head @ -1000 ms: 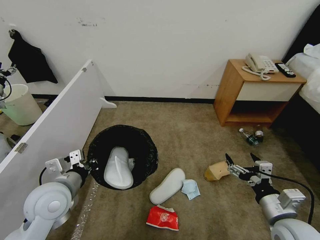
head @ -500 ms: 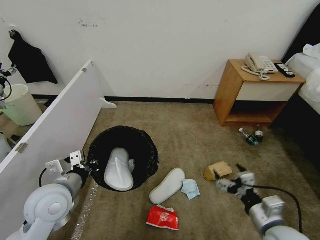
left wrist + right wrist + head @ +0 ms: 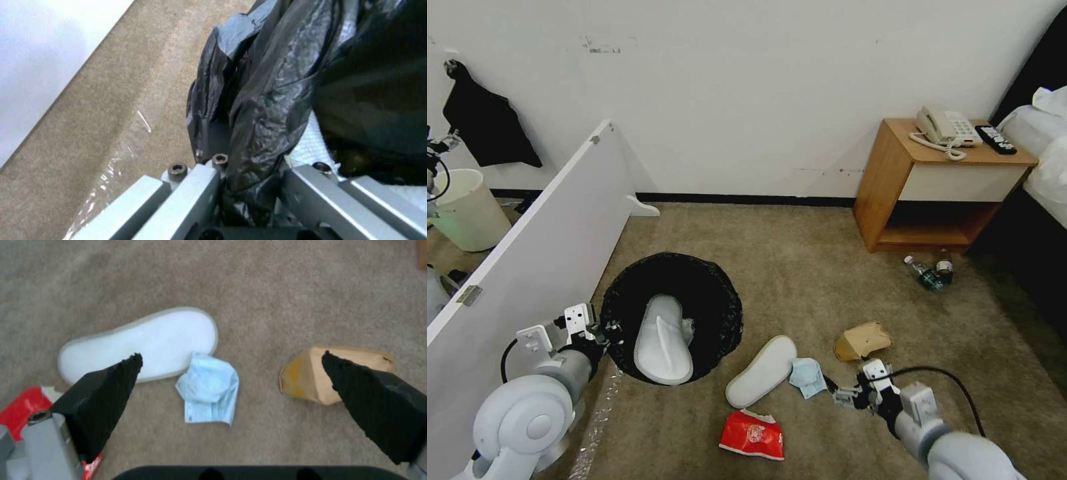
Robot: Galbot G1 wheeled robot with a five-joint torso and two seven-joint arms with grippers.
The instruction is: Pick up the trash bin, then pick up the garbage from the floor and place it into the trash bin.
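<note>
Left gripper [image 3: 602, 328] is clamped tight on the black bag rim of the trash bin [image 3: 720, 313], which has one white slipper [image 3: 662, 333] inside. Right gripper [image 3: 231, 361] hangs wide open and empty over the light-blue cloth [image 3: 210, 387], with the other slipper [image 3: 146, 343] and cardboard piece [image 3: 307, 373] alongside on the carpet [image 3: 800, 280].

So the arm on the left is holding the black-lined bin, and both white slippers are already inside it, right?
Not quite. The left gripper does clamp the trash bin at its rim, but the head view shows one slipper inside; the other slipper lies on the carpet beside the bin.
</note>
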